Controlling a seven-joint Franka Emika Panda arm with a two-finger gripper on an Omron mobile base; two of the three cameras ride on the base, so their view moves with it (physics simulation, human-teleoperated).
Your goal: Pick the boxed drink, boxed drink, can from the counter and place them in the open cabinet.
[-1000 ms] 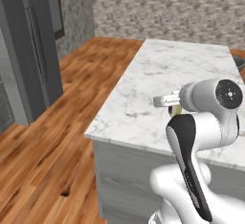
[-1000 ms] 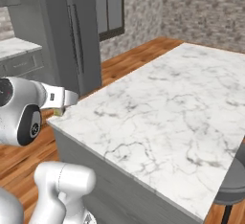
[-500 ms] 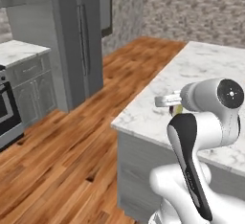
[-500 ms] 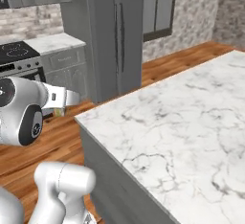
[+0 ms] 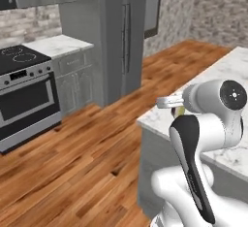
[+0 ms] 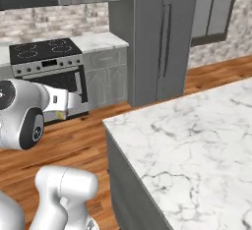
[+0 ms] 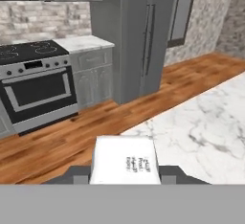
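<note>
one boxed drink (image 7: pixel 125 161) sits in the gripper (image 7: pixel 125 174), carried off the worktop, just past the counter's (image 6: pixel 197 140) near-left corner, over the wood floor (image 5: pixel 72 163). hand view shows the carton's white face w/ small print, a dark finger on each side, so the pincer looks clamped on it. from the left base view a bit of its yellowish side (image 5: pixel 178 110) peeks behind the wrist.

handling, as a guess: light, thin card walls, prob. dents if squeezed hard; faces smooth, could slip if it tilts. best hold is across the two narrow sides near mid-height, as it appears to be now.

long axis seems to run up and down, across the fingers; which end is on top i can't tell.
</note>
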